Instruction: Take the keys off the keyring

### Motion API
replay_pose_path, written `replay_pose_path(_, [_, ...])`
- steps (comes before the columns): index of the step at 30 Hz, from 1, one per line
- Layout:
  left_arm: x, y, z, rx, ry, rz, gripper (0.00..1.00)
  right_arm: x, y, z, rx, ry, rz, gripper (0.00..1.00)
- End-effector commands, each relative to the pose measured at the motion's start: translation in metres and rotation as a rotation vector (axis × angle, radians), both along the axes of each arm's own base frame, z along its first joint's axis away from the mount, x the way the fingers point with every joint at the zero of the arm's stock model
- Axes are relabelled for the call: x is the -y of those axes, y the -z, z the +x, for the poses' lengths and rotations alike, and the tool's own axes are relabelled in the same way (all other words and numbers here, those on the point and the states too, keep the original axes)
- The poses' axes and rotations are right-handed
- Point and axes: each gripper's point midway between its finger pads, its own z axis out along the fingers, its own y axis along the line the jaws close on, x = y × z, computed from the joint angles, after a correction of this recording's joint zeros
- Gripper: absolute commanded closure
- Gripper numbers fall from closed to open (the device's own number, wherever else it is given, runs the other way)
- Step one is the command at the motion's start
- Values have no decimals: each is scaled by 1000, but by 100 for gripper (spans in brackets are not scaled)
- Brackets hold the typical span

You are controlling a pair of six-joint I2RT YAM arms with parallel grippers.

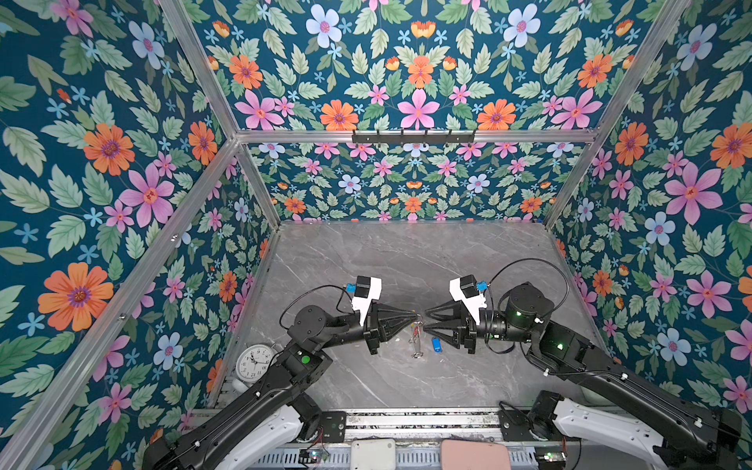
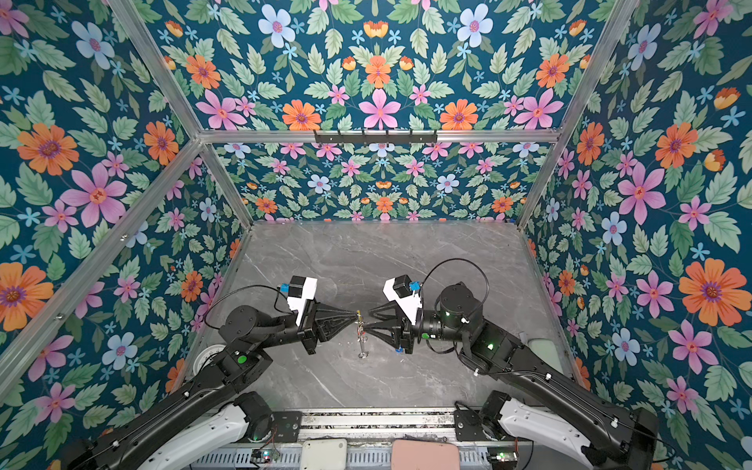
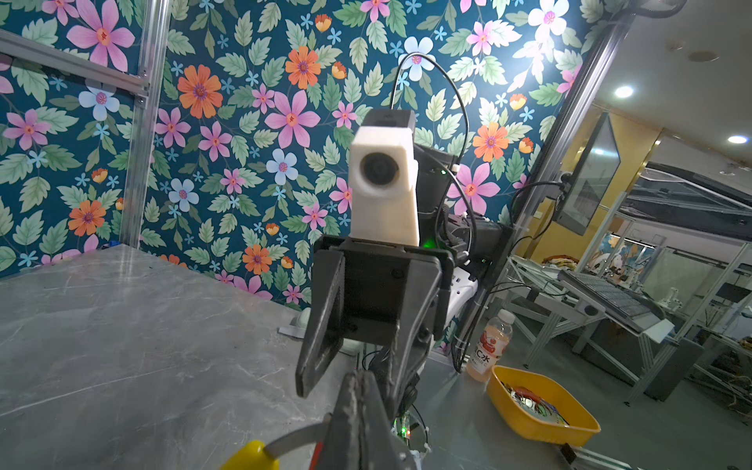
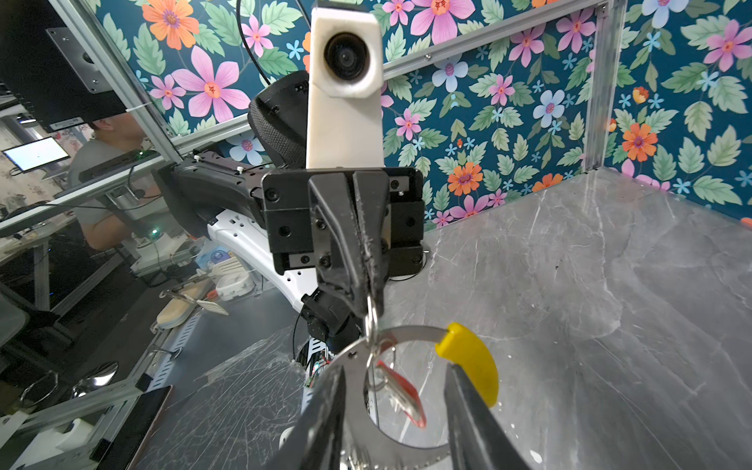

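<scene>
Dangling from clenched left fingers (image 4: 346, 244), the keyring (image 4: 411, 333) is partly hidden behind parted right fingers (image 4: 472, 415).

surface: grey marble table (image 1: 407, 260) | lying on it: blue-tagged key (image 1: 436, 345) | spot: middle, toward front edge

Behind the keyring (image 1: 416, 333), toward the back wall (image 1: 413, 183), the table (image 1: 407, 252) lies bare. The left gripper (image 1: 419, 316) and right gripper (image 1: 424, 320) block the keyring's two sides. A blue-tagged key (image 1: 436, 344) lies just right of it; a clock (image 1: 255, 361) stands well to its left.
</scene>
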Motion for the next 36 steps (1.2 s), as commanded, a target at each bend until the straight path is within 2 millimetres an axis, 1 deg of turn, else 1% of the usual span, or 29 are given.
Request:
replay_pose_path(1, [-4, -14, -1, 41, -10, -59, 100, -2, -12, -4, 25, -25, 44, 60])
replay_pose_path(6, [-4, -14, 0, 31, -15, -74, 100, -3, -11, -3, 27, -22, 37, 61])
replay_pose_path(13, [-3, -15, -1, 28, 0, -77, 100, -4, -8, -1, 30, -10, 21, 73])
replay_pose_path(20, [-3, -15, 0, 27, -7, -80, 100, -7, -6, -3, 37, -24, 4, 86])
replay_pose_path(28, [-4, -17, 2, 25, -15, -86, 100, -8, -4, -5, 38, -34, -11, 97])
replay_pose_path(31, [-4, -18, 1, 26, -14, -88, 100, -10, -3, -6, 37, -41, -23, 100])
replay_pose_path(36, [-3, -19, 1, 29, -10, -89, 100, -14, 1, -7, 28, -55, -36, 100])
